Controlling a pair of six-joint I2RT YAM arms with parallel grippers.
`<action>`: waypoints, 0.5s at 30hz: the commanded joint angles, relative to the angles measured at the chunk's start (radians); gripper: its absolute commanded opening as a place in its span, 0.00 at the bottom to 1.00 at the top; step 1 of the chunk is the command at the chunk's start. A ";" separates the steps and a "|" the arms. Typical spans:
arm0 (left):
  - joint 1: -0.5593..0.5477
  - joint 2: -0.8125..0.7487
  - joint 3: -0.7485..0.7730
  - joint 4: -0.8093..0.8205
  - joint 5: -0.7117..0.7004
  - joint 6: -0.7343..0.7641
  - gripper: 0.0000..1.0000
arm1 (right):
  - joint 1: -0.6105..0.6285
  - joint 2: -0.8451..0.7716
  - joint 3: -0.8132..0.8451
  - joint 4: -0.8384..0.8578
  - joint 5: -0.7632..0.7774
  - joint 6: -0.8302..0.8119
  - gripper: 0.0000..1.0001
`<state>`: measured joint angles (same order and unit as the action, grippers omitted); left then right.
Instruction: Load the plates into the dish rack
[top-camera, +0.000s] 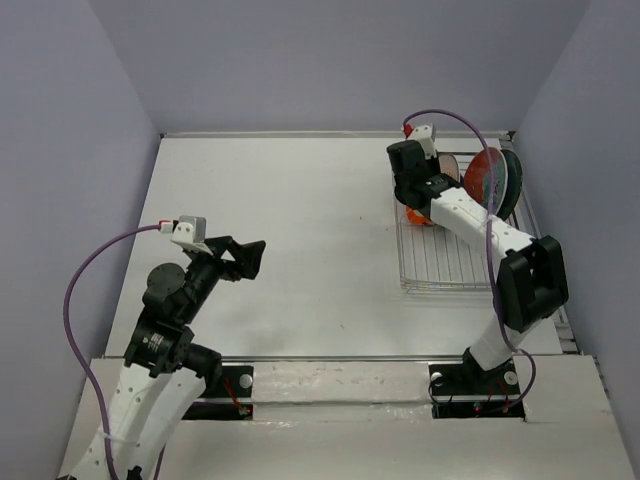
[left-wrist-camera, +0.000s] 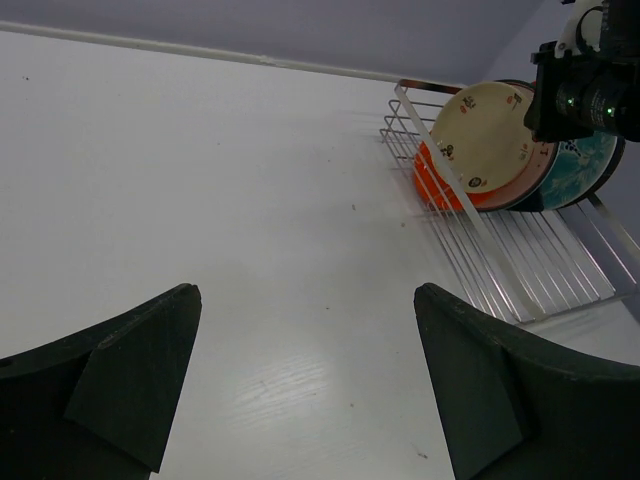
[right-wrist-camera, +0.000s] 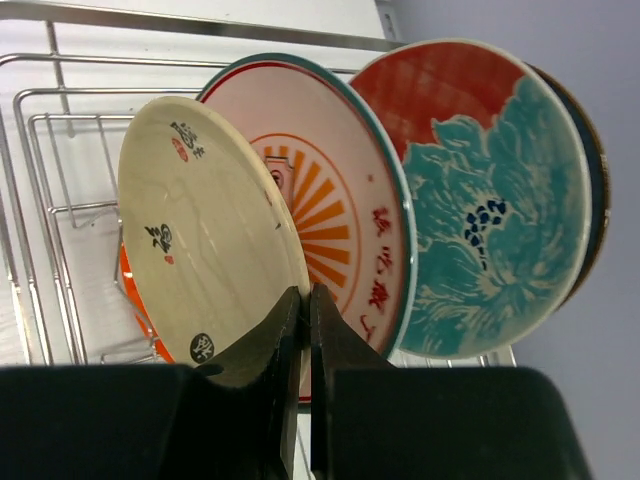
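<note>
Plates (top-camera: 492, 180) stand on edge in the dish rack (top-camera: 440, 262) at the table's (top-camera: 300, 200) far-right corner: cream plate (right-wrist-camera: 205, 230) in front, then the sunburst plate (right-wrist-camera: 340, 230) and the floral plate (right-wrist-camera: 490, 200). My right pincer (right-wrist-camera: 305, 295) is closed on the cream plate's lower rim, holding it. My left pincer (left-wrist-camera: 305, 290) is spread wide above the table's left side, empty.

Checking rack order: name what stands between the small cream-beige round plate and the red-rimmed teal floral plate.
The white round plate with an orange sunburst stands between them, plain in the right wrist view.
</note>
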<state>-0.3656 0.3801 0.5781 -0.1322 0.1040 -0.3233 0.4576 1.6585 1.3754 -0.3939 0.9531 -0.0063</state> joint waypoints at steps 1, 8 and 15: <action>-0.006 0.013 0.005 0.042 0.011 -0.003 0.99 | -0.005 0.049 0.070 -0.006 -0.040 0.058 0.07; -0.012 0.040 0.014 0.031 0.000 -0.003 0.99 | -0.005 0.009 0.074 -0.040 -0.195 0.121 0.59; -0.012 0.060 0.020 0.003 -0.012 0.000 0.99 | -0.005 -0.274 0.001 -0.014 -0.547 0.186 0.79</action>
<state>-0.3737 0.4255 0.5781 -0.1349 0.1005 -0.3237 0.4576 1.5936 1.3968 -0.4644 0.6468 0.1230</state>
